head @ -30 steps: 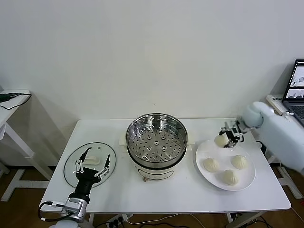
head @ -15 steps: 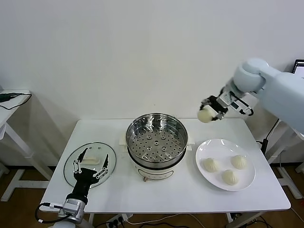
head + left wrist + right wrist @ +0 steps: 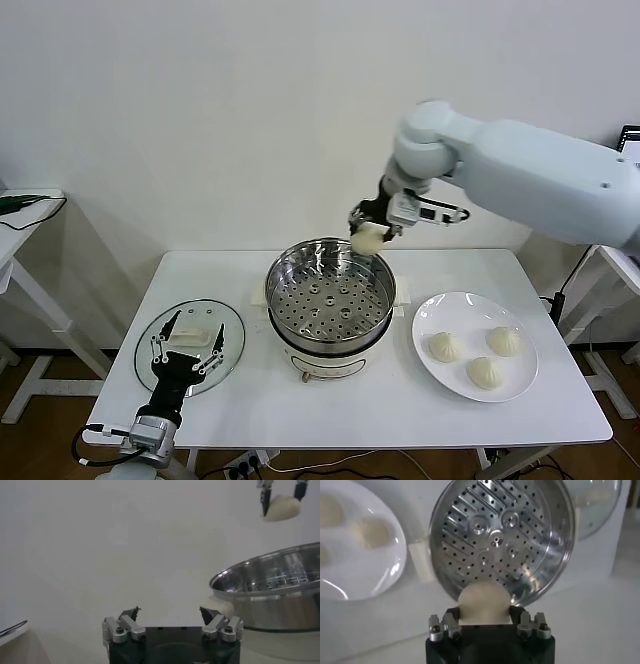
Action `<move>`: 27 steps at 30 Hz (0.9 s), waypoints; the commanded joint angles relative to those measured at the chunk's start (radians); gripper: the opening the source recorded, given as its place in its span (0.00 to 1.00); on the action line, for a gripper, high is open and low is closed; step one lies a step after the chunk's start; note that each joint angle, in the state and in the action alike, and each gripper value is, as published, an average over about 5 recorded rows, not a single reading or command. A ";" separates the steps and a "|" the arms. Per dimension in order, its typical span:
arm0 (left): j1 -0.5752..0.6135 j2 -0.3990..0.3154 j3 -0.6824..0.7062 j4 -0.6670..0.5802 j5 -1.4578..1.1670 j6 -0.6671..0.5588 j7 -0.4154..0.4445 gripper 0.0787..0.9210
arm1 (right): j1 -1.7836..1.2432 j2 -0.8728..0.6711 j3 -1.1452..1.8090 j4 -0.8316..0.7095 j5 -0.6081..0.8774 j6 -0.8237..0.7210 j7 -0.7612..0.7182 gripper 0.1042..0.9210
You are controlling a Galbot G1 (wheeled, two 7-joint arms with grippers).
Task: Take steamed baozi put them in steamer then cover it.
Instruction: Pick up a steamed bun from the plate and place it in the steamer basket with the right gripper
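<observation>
The white table (image 3: 330, 420) fills the lower half of the head view, and everything sits on it. At its centre stands the steamer (image 3: 330, 300), a wide shiny steel pot on a white base, its perforated tray (image 3: 500, 535) bare and uncovered. At about 3 o'clock from the steamer, near but apart from it, lies the flat white plate (image 3: 432, 370) with three steamed baozi resting on it: one (image 3: 444, 347) on the side nearest the pot, one (image 3: 503, 340) farther out, and one (image 3: 485, 372) toward the table's front edge. At 9 o'clock from the steamer lies the round glass lid (image 3: 150, 350), flat on the table with its white handle (image 3: 190, 338) up. The right arm reaches in from 2 o'clock, and the right gripper (image 3: 370, 236) hangs above the steamer's far rim, at roughly 1 o'clock of the pot, its fingers held wide around the fourth steamed baozi (image 3: 369, 239); in the right wrist view that bun (image 3: 484, 602) sits between the two fingers directly over the edge of the tray, clear of the metal. The left gripper (image 3: 186, 353) waits at 8 o'clock from the steamer, over the near edge of the glass lid, with its fingers (image 3: 122, 625) spread wide and nothing between them.
</observation>
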 commanded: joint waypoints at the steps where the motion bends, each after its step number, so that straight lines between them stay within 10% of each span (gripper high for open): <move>1: -0.002 0.002 -0.002 0.003 -0.001 0.000 0.001 0.88 | -0.125 0.163 0.023 -0.150 -0.151 0.140 0.040 0.70; 27: -0.014 0.004 -0.014 0.036 -0.001 -0.007 0.005 0.88 | -0.326 0.246 0.191 -0.415 -0.325 0.206 0.102 0.70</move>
